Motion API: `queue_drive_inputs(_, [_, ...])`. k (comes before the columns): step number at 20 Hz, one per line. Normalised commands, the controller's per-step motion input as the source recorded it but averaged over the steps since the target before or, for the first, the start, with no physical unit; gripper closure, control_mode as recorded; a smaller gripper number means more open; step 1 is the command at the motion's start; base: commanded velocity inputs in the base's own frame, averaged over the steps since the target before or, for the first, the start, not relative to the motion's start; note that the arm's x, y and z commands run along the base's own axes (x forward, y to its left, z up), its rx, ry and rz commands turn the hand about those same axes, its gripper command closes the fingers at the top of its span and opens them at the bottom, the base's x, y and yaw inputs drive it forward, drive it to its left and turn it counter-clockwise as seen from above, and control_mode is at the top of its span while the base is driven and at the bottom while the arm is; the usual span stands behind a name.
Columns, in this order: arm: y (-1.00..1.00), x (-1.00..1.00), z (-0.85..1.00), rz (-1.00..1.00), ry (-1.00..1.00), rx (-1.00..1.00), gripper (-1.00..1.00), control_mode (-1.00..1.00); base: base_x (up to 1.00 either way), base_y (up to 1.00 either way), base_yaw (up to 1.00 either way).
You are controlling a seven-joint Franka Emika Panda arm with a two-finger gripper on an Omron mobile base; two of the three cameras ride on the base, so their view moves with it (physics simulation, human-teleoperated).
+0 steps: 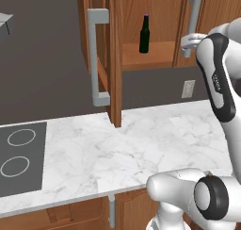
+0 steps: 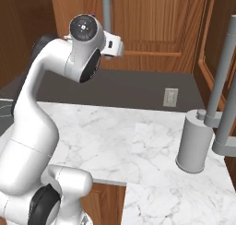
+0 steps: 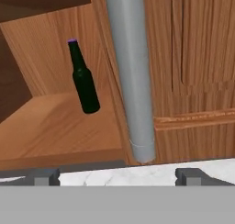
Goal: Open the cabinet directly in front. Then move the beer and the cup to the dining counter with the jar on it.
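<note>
Hand point(image 3: 117, 176) spread wide, gripping nothing, lined up on the grey bar handle point(image 3: 131, 76) of the right cabinet point(image 1: 155, 26) door at centre frame. Left of the handle, the beer point(image 3: 84, 81) stands upright on the open cabinet shelf. Below, the marble desk point(image 1: 141, 149) and a grey canister point(image 2: 194, 143) at right.
</note>
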Motion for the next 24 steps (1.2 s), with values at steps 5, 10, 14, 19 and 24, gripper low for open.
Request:
queue_drive_inputs(5, [-0.11,0.29,0.00,0.00,-0.07,0.00,-1.00,-1.00,0.00,0.00,0.00])
queue_drive_inputs(10, [-0.04,0.26,0.00,0.00,-0.08,0.00,-1.00,-1.00,0.00,0.00,0.00])
queue_drive_inputs(14, [0.00,0.32,0.00,0.00,-0.05,0.00,-1.00,-1.00,0.00,0.00,0.00])
queue_drive_inputs(19, [0.00,0.39,-0.05,0.00,0.00,0.00,-1.00,-1.00,0.00,0.00,0.00])
queue_drive_inputs(24, [0.00,0.39,-0.05,0.00,0.00,0.00,-1.00,-1.00,0.00,0.00,0.00])
